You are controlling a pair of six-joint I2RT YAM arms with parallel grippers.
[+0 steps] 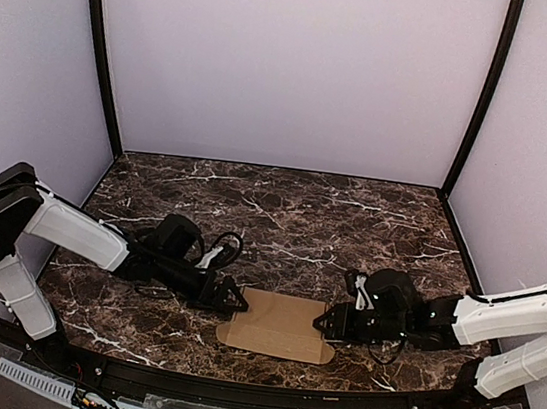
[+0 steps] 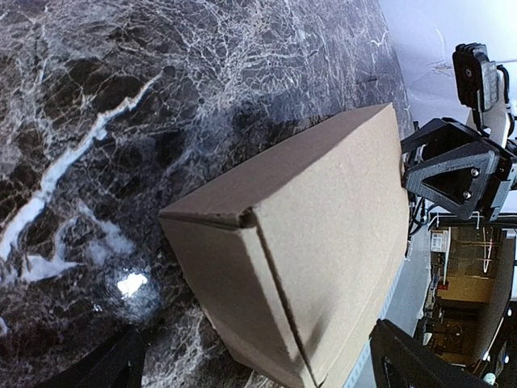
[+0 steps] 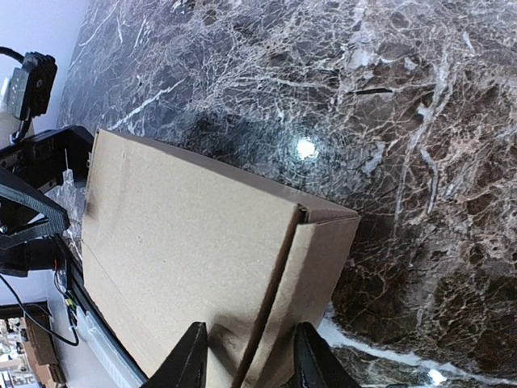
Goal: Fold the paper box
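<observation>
Both wrist views cut the fingertips off at the bottom edge, so contact is hard to call: the left tool [image 1: 237, 303] is spread wide with one end of the paper box [image 1: 278, 324] between its fingers [image 2: 109, 368], while the right tool [image 1: 321, 324] is parted less, over the opposite corner, and I cannot tell whether it grips. The box, brown and folded low, lies on the worktop [image 1: 302, 218] near the front edge between the two tools, underside hidden. The worktop is dark marble with white veins and a glare spot [image 3: 304, 148], ringed by pale lilac walls [image 1: 292, 66] and black corner posts [image 1: 102, 51].
</observation>
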